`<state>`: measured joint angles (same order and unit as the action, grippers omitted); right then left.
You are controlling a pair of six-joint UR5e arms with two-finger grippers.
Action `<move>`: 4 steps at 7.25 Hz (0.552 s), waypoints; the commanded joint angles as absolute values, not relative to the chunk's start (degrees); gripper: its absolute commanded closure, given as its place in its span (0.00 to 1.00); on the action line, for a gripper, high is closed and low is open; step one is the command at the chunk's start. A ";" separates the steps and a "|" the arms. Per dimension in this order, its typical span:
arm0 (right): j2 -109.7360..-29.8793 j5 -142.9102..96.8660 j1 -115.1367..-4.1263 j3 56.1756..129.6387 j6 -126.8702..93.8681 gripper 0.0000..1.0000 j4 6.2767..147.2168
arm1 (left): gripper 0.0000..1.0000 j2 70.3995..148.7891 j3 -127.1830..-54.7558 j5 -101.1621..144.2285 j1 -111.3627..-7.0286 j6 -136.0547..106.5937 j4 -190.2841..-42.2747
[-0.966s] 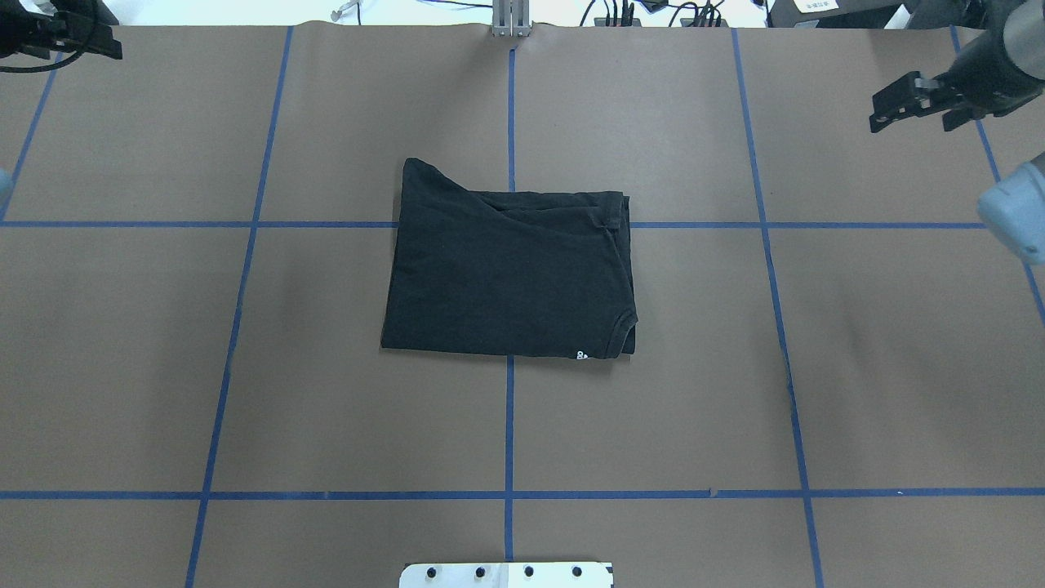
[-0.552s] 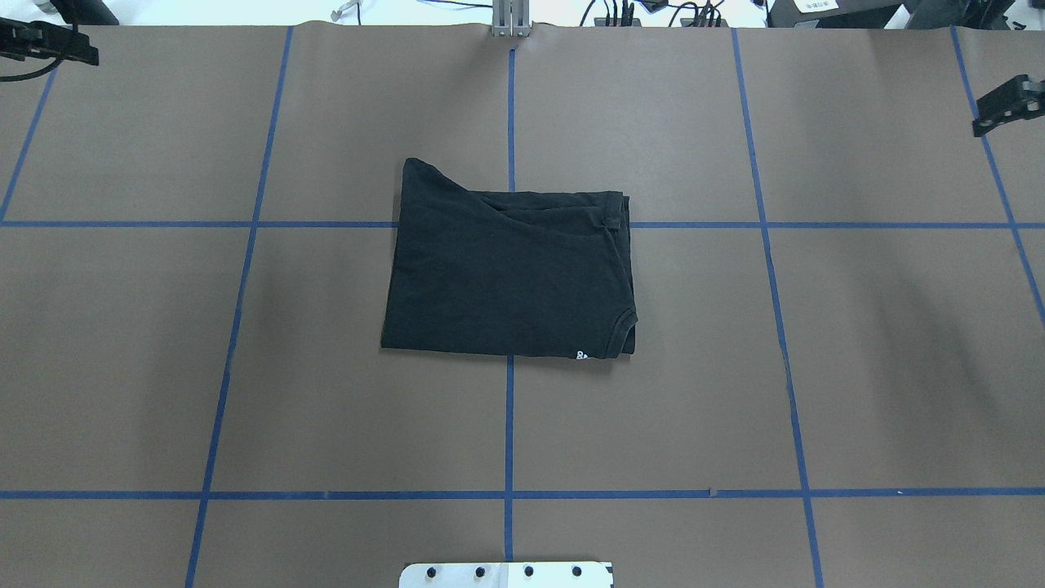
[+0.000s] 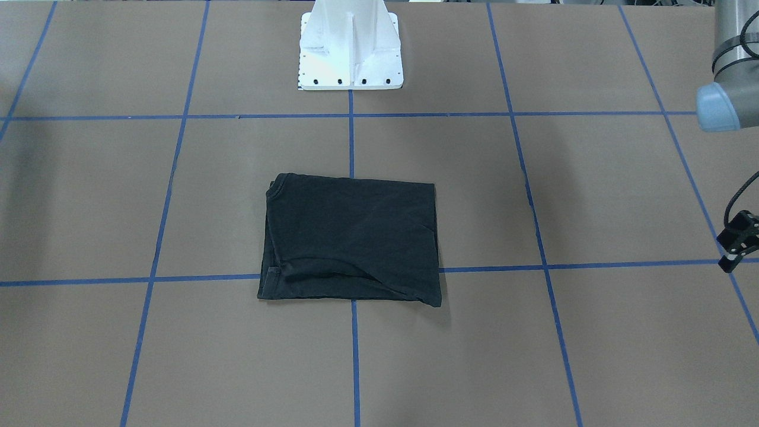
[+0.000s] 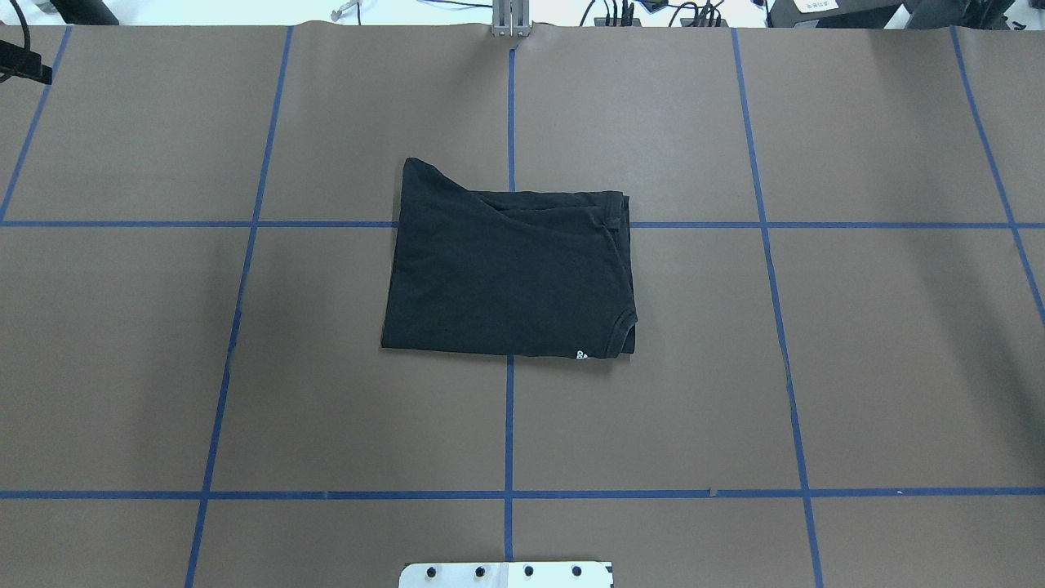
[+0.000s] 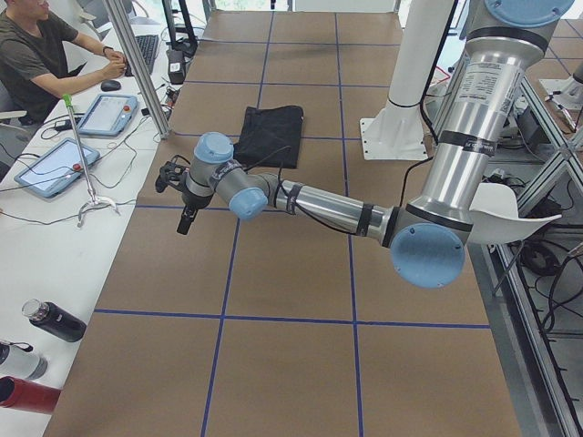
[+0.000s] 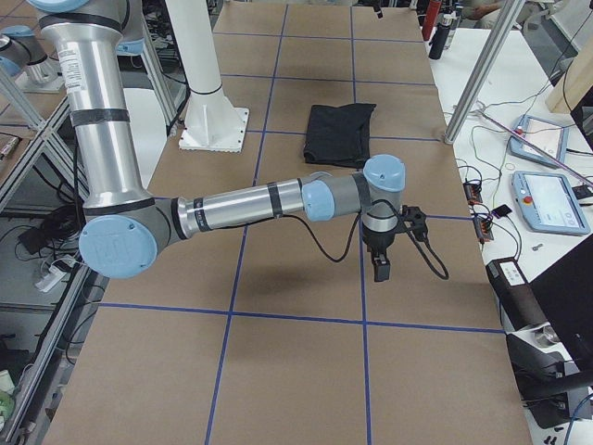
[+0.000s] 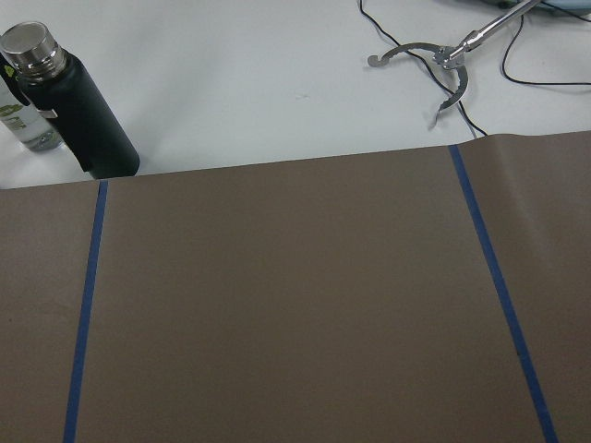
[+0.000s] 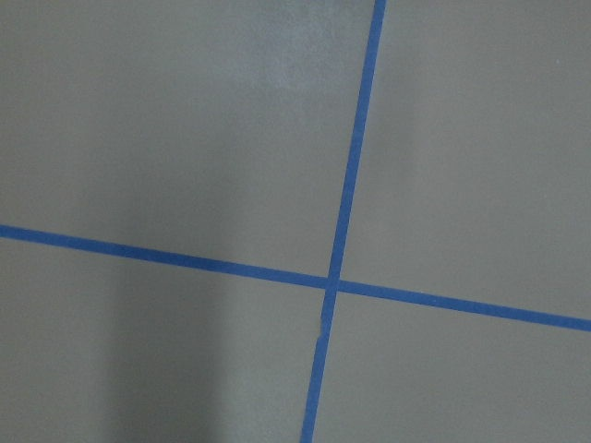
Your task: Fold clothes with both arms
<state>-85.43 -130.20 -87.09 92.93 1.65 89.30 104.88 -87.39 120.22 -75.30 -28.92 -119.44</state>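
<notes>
Overhead exterior: my black T-shirt (image 4: 510,273) lies folded (plain side up) mid-desk (image 4: 816,367).
Left end effector (image 3: 737,243): at the desk's edge; it is spread wide open.
Right end effector (image 6: 381,267): well apart from the shirt; likewise wide open.

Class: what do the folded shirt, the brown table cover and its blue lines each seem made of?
Shirt: soft matte black cloth, probably cotton; it creases and has stitched hems. Table cover: matte brown paper, seemingly; its far edge lifts in a wavy line. Blue lines: likely stuck-on tape; slightly crooked strips.
</notes>
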 commanded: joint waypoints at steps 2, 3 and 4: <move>-89.20 -132.37 -89.38 91.32 4.75 0.00 89.30 | 0.01 104.50 -86.84 121.11 -83.21 0.53 -103.40; -90.08 -132.54 -89.38 90.80 4.57 0.00 89.30 | 0.01 104.33 -86.84 121.20 -84.02 5.05 -100.40; -91.22 -132.80 -89.38 90.79 4.48 0.00 89.21 | 0.01 102.50 -86.66 121.38 -85.85 8.75 -98.28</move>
